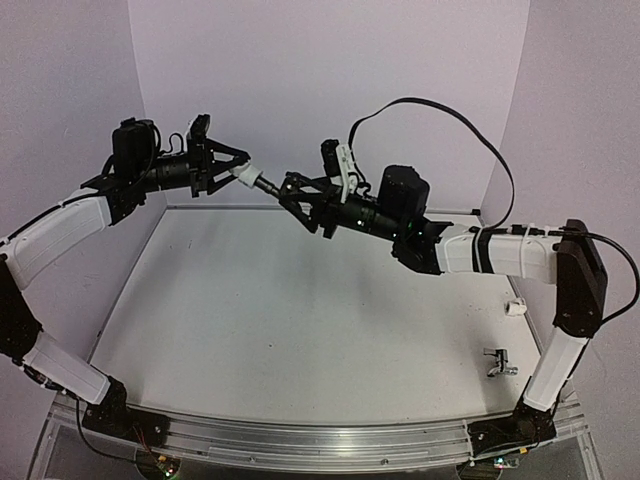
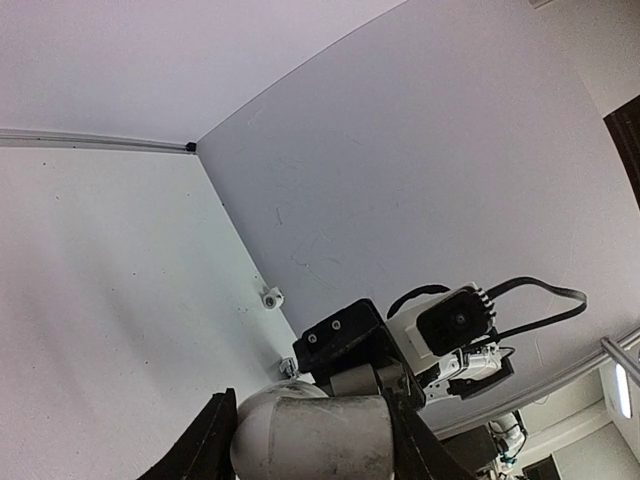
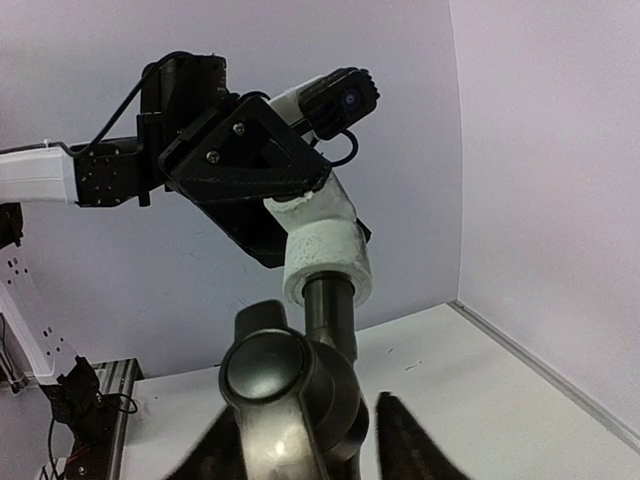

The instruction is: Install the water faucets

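Both arms are raised above the back of the table. My left gripper [image 1: 236, 171] is shut on a white cylindrical fitting [image 1: 246, 177], which also shows in the left wrist view [image 2: 310, 435]. My right gripper [image 1: 289, 193] is shut on the dark grey-black faucet [image 1: 268, 186]. In the right wrist view the dark faucet [image 3: 292, 392] has its stem pushed into the end of the white fitting [image 3: 326, 252]. The shiny silver faucet [image 1: 497, 363] lies on the table at the right, near the right arm's base. It also shows small in the left wrist view [image 2: 288, 368].
A second small white fitting [image 1: 517, 307] lies on the table at the right edge, beyond the silver faucet; it also shows in the left wrist view [image 2: 271, 296]. A black cable loops above the right arm. White walls enclose the table [image 1: 280, 330] at back and sides.
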